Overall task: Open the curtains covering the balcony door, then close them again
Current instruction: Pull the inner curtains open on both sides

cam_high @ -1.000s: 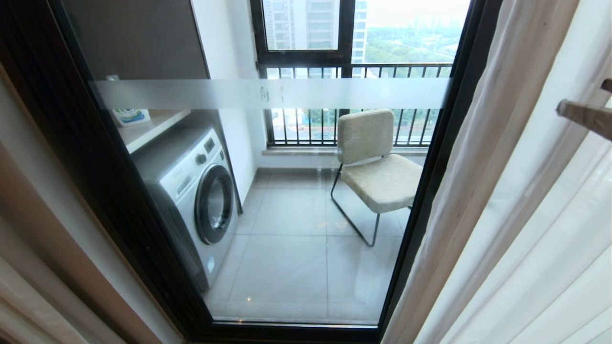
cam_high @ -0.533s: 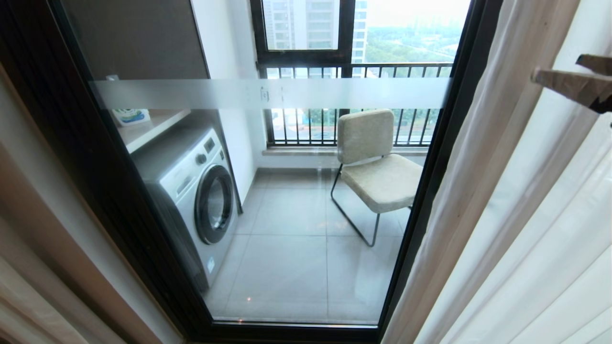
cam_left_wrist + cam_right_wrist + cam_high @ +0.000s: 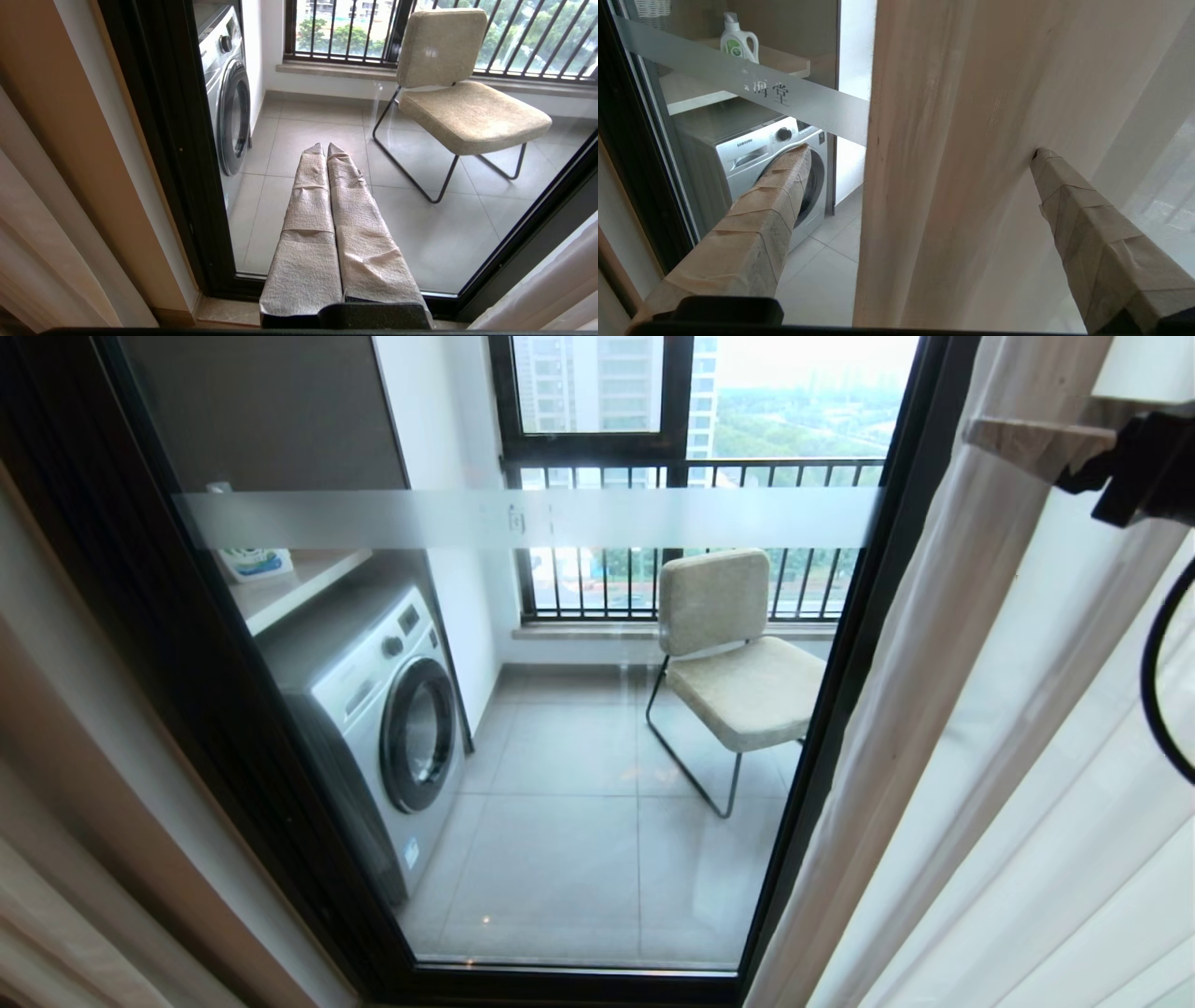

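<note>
right hand (image 3: 920,154) (fingers spread wide, upper right of frame) straddles the beige curtains' (image 3: 952,140) vertical edge, seemingly not yet gripping.

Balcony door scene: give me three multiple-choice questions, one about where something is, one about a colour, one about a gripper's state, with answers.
1. Where is the washing machine?
A. behind the glass, at the left of the head view
B. beside the chair, on the right
C. in front of the door

2. What colour is the balcony door frame?
A. white
B. black
C. beige

3. How is the right gripper?
A. shut, empty
B. open, straddling the beige curtain's edge
C. out of view

Answers: 1 A, it stands under the left shelf. 2 B, dark frame. 3 B, fingers spread either side of the cloth.
</note>
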{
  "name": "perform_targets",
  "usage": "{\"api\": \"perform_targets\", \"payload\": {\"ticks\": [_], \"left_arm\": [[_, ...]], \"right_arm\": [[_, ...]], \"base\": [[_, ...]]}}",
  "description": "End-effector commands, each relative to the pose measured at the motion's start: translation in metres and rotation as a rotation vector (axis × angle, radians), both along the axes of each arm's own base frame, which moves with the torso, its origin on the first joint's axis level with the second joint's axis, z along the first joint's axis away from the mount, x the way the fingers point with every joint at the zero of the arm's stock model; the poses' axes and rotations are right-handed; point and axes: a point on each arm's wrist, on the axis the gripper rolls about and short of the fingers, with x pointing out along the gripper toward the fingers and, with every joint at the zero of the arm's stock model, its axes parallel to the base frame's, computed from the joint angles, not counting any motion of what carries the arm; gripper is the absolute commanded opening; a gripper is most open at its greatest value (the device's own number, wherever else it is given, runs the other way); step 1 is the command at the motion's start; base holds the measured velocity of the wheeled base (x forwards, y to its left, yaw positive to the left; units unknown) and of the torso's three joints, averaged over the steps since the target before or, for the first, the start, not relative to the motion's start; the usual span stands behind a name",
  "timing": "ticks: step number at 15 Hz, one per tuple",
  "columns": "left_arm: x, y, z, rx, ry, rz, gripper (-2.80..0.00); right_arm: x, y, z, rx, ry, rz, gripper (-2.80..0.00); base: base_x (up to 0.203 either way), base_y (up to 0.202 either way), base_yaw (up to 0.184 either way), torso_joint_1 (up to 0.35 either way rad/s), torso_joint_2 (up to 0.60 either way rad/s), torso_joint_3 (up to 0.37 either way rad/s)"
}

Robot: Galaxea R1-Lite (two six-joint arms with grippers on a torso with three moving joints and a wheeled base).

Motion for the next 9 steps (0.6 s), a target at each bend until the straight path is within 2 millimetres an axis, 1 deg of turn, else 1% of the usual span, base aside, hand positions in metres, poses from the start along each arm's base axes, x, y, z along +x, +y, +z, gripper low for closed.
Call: {"api": "perform_targets", "payload": {"ticks": [1,2,4,6,9], "left_arm": [[0.000,0.000,0.000,-0.001,-0.001,0.001,-2.80],[0.000,0.000,0.000,-0.001,0.001,0.001,-2.80],[0.000,0.000,0.000,-0.001,-0.001,0.000,-2.80],[0.000,0.000,0.000,-0.001,0.001,0.001,-2.80],[0.000,0.000,0.000,-0.001,0.000,0.000,-2.80]], "right_arm": [[0.014,0.002,0.001,0.000,-0.013,-0.003,0.00],[0.018,0.002,0.004,0.005,-0.030,-0.015,0.00],[0.025,0.000,0.007,0.032,-0.053,-0.119,0.00],[0.028,-0.002,0.007,0.051,-0.052,-0.198,0.00],[0.028,-0.003,0.008,0.071,-0.054,-0.267,0.00]], "base": [[0.000,0.000,0.000,0.000,0.00,0.000],[0.000,0.000,0.000,0.000,0.00,0.000],[0.000,0.000,0.000,0.000,0.00,0.000],[0.000,0.000,0.000,0.000,0.00,0.000],[0.000,0.000,0.000,0.000,0.00,0.000]]}}
